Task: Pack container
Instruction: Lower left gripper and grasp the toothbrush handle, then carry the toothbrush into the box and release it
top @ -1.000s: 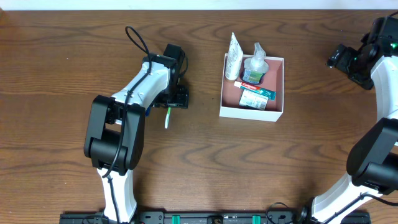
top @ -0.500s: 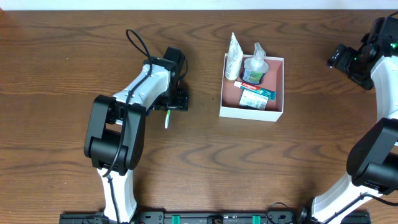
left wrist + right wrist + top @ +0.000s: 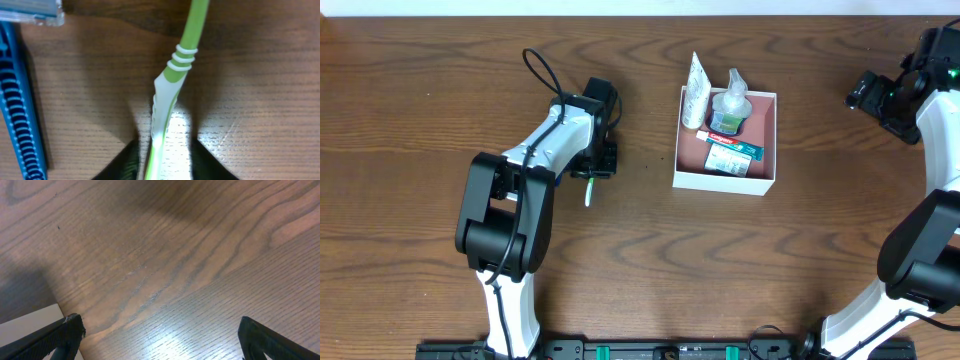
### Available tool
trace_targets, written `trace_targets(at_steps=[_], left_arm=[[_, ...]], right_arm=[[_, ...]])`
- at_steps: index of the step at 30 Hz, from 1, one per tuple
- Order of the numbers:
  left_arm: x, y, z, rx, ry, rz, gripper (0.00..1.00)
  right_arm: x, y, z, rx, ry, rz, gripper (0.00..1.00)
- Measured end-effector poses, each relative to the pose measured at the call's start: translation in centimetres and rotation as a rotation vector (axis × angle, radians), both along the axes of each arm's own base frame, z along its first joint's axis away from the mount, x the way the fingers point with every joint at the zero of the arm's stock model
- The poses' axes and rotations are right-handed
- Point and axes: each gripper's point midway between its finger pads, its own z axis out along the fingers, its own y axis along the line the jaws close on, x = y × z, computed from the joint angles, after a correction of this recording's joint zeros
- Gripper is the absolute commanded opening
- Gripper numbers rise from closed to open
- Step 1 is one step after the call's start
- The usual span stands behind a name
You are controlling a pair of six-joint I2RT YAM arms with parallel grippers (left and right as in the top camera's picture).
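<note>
Two arms stand at the near edge of the worktop point(image 3: 720, 270), one on each side. Outward from the left base we come first to a green and white toothbrush point(image 3: 588, 190) lying flat on the wood. The left gripper point(image 3: 602, 160) is down over its far part. In the left wrist view the handle runs between the two dark fingertips point(image 3: 122, 167). The jaws stand a little open on either side of it, with bare wood showing between the handle and one tip, so they are not closed on it. Near the toothbrush lies a blue ribbed handle point(image 3: 20, 110) with a clear head. It may be a razor, though we see only part of it.

Further out and right of centre, the container point(image 3: 720, 181) sits flat on the worktop, well apart from the left gripper. A toothpaste box point(image 3: 732, 153) lies on its pink floor. Behind that stands a clear pump bottle point(image 3: 730, 108), and a white tube point(image 3: 695, 90) leans over the far left corner of the rim. Farthest off, toward the far right corner, the right gripper point(image 3: 873, 95) hangs over bare wood, its jaws spread wide with nothing between them.
</note>
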Motion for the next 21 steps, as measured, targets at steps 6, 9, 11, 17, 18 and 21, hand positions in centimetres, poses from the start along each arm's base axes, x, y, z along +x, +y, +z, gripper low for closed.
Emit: trace_targets(at_steps=[6, 9, 11, 17, 18, 21], left_arm=[[0.1, 0.0, 0.0, -0.001, -0.002, -0.001, 0.06], [-0.1, 0.0, 0.0, 0.001, 0.002, -0.004, 0.06], [-0.2, 0.1, 0.1, 0.003, 0.009, -0.004, 0.06], [1.1, -0.3, 2.2, -0.007, -0.021, -0.004, 0.06], [1.9, -0.6, 3.3, -0.015, -0.049, -0.004, 0.06], [4.5, -1.6, 7.9, -0.058, -0.179, -0.008, 0.06]], right_arm=[[0.0, 0.0, 0.0, 0.000, 0.000, 0.000, 0.99], [0.0, 0.0, 0.0, 0.000, 0.000, 0.000, 0.99], [0.0, 0.0, 0.0, 0.000, 0.000, 0.000, 0.99], [0.0, 0.0, 0.0, 0.000, 0.000, 0.000, 0.99], [0.0, 0.0, 0.0, 0.000, 0.000, 0.000, 0.99], [0.0, 0.0, 0.0, 0.000, 0.000, 0.000, 0.99]])
